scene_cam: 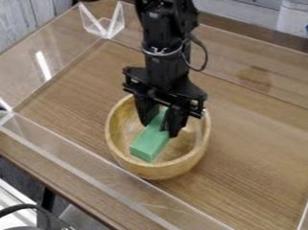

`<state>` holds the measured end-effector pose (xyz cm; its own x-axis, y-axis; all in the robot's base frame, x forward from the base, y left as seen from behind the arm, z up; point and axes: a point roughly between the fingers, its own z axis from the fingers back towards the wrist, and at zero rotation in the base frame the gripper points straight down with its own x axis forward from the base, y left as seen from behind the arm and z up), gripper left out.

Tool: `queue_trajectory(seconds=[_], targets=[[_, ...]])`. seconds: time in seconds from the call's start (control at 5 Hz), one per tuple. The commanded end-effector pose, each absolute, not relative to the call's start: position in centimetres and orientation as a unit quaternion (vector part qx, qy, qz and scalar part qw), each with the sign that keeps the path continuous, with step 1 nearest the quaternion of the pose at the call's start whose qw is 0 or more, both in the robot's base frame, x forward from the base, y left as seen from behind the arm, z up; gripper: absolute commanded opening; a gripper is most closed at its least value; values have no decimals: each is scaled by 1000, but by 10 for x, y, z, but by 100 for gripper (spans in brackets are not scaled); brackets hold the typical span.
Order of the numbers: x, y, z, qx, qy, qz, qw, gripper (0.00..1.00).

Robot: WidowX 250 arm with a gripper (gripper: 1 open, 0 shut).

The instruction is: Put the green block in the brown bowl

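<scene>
The brown bowl sits on the wooden table, near the front middle. The green block leans tilted inside it, its lower end resting on the bowl's floor and its upper end up between the fingers. My gripper points straight down into the bowl and is shut on the block's upper end. The black fingers hide that end of the block and part of the bowl's far rim.
A clear acrylic wall runs around the wooden table. A small clear plastic stand is at the back left. A white object shows at the far right edge.
</scene>
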<state>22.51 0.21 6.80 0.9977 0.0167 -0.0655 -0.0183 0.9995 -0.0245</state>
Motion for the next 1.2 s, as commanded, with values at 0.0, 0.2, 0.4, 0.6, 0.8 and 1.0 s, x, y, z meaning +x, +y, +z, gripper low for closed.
queue_trajectory(seconds=[0.0,0.2,0.4,0.6,0.8,1.0], targets=[[232,6,75,-12,16,12,1000,0],[231,7,76,-12,20,14,1000,0],[231,8,78,-12,23,15,1000,100],[231,9,88,-15,18,16,1000,100],[232,10,106,-23,3,18,1000,100],[238,12,137,-32,-24,22,999,100]])
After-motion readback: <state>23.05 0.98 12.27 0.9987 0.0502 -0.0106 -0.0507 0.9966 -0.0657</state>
